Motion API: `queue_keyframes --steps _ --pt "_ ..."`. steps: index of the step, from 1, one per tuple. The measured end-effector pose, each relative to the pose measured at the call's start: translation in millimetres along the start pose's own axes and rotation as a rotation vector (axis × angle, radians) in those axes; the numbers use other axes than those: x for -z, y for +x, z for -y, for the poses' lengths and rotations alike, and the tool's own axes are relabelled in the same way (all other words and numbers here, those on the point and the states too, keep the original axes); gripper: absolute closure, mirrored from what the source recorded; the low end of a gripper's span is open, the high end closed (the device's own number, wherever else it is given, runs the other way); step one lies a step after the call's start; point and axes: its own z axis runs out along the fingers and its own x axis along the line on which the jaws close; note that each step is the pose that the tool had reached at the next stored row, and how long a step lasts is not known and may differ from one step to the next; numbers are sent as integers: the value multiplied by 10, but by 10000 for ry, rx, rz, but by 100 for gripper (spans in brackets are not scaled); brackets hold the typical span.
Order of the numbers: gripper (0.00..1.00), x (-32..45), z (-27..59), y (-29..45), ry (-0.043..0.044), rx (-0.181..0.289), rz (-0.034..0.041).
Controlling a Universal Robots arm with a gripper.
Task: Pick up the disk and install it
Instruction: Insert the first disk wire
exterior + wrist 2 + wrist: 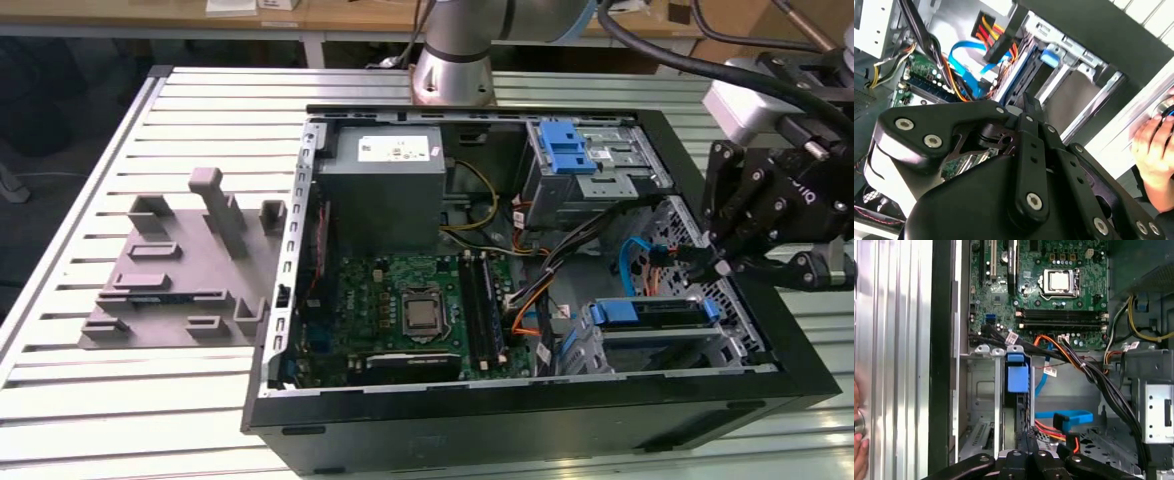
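The disk [650, 312] sits edge-up in the drive cage at the open computer case's near right corner, its blue carrier rail along the top. In the first wrist view the blue carrier end [1017, 376] shows in the cage slot, with the disk's dark edge below it. The second wrist view shows that blue end [1051, 55] among the cage's metal rails. My gripper [722, 267] hangs just above the cage, slightly to the exterior view's right of the disk and apart from it. In both wrist views its fingertips [1027, 436] [1029, 104] meet with nothing between them.
The case [534, 400] lies open on a slatted table, with the motherboard [400, 305], a grey power supply [387, 185] and loose cables [587, 250] inside. A blue latch [567, 150] tops the far drive bay. A grey fixture [180, 270] lies left. A person's hand [1154, 150] rests beside the case.
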Motion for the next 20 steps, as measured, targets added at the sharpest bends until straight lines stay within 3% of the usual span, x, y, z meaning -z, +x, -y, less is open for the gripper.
queue_keyframes --steps 9,20 --pt "89 -5 64 -63 9 -428 13" --pt "89 -36 135 -301 9 -497 16"
